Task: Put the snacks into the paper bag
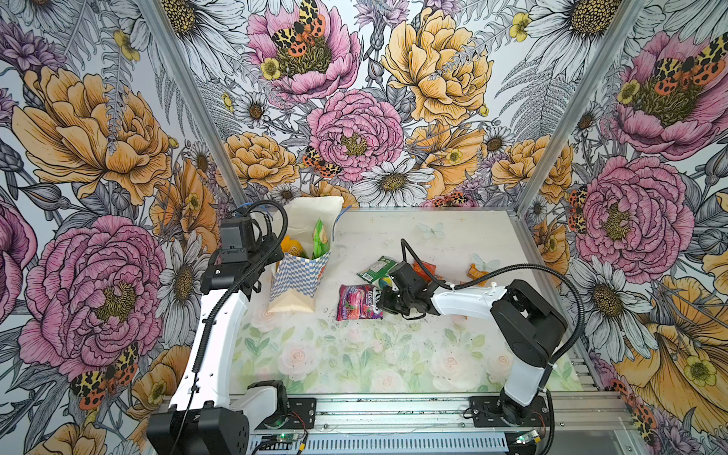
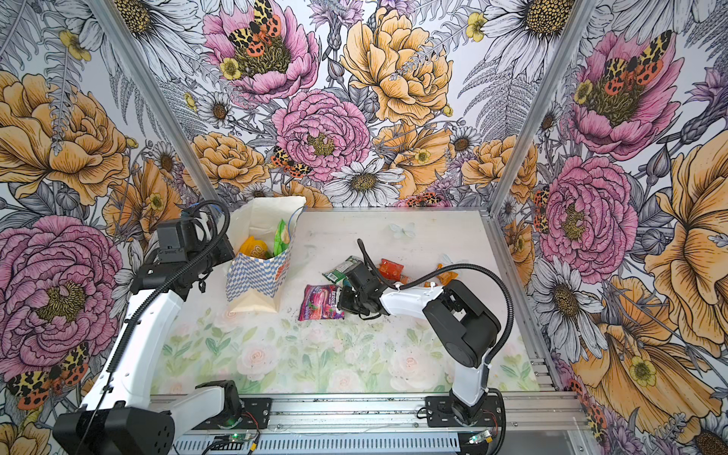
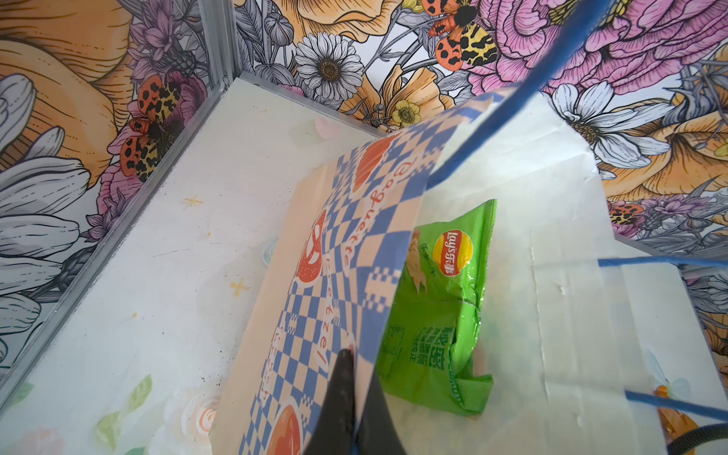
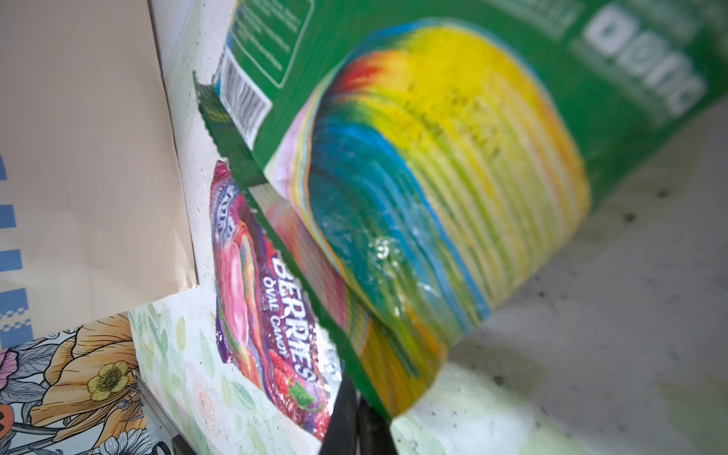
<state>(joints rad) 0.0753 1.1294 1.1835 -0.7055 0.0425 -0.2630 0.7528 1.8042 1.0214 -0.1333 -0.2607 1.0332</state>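
Observation:
The paper bag point(image 1: 296, 281) point(image 2: 256, 283) stands upright at the back left, mouth open. My left gripper point(image 3: 351, 356) is shut on the rim of its checkered wall point(image 3: 346, 244). Inside it stand a bright green chip bag point(image 3: 441, 307) point(image 1: 320, 240) and a yellow-orange bag point(image 1: 293, 247). My right gripper point(image 4: 354, 390) point(image 1: 385, 296) is shut on the edge of a dark green packet with rainbow candy point(image 4: 433, 157) point(image 1: 376, 268), tilted up off the table. Beside it lies a purple-pink berries packet point(image 4: 268, 295) point(image 1: 359, 302) point(image 2: 321, 301), flat on the table.
Two small orange sachets point(image 1: 425, 271) point(image 1: 476, 272) lie behind the right arm. The metal frame and flowered walls close in the table's back and sides. The right arm's cable point(image 1: 524, 272) arches over the right half of the table.

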